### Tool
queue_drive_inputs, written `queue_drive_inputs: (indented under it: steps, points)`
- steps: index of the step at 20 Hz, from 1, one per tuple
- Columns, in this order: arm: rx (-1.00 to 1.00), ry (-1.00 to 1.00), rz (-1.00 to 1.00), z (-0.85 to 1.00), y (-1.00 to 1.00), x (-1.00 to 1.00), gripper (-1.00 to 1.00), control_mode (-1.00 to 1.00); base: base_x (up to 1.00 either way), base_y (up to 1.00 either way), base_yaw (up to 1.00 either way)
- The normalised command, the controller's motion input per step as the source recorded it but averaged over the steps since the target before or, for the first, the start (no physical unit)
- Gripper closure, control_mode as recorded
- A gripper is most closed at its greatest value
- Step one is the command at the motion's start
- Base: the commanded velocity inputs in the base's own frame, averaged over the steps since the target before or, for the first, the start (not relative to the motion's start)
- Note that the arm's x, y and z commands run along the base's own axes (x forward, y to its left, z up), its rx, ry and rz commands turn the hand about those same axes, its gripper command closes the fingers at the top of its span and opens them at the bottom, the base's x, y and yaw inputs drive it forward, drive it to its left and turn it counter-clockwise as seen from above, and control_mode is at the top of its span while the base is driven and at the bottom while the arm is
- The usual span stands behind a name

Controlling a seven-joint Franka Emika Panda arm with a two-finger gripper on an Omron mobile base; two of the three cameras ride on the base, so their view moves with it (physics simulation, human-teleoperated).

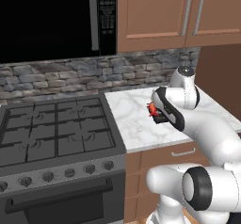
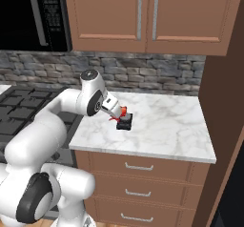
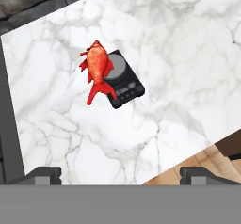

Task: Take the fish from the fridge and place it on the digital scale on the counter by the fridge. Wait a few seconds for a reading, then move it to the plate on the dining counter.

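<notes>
While the fish (image 3: 97,70) lies on the digital scale (image 3: 123,79), its red-orange body covers one edge of the dark device and its tail hangs over onto the marble beside it; in the right base view the fish (image 2: 123,111) shows as a small red patch on the scale (image 2: 125,122), and in the left base view the fish (image 1: 151,109) peeks out beside the arm's wrist. The scale's round grey weighing pad and small display strip face up. It rests on the counter (image 3: 179,53), a narrow white grey-veined top with brown drawers (image 2: 143,169) and silver handles below. The gripper (image 3: 120,173) hangs above the counter, well apart from the fish, with its jaws spread wide and nothing between them. A black stove (image 1: 52,133) stands just beside the counter, a grey stone backsplash (image 2: 157,73) runs behind it, and brown wall cabinets (image 2: 147,11) hang overhead next to a black microwave (image 1: 52,18).
</notes>
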Motion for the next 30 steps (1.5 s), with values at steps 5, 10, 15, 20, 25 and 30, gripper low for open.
queue_drive_inputs:
  steps: [5,10,15,20,25,30]
  points:
    - [0.0,0.0,0.0,0.0,0.0,0.0,-1.0,-1.0,0.0,0.0,0.0]
    - [0.0,0.0,0.0,0.0,0.0,0.0,-1.0,-1.0,0.0,0.0,0.0]
    - [0.0,0.0,0.0,0.0,0.0,0.0,-1.0,-1.0,0.0,0.0,0.0]
    - [0.0,0.0,0.0,0.0,0.0,0.0,-1.0,-1.0,0.0,0.0,0.0]
    - [0.0,0.0,0.0,0.0,0.0,0.0,-1.0,-1.0,0.0,0.0,0.0]
    - [0.0,0.0,0.0,0.0,0.0,0.0,-1.0,-1.0,0.0,0.0,0.0]
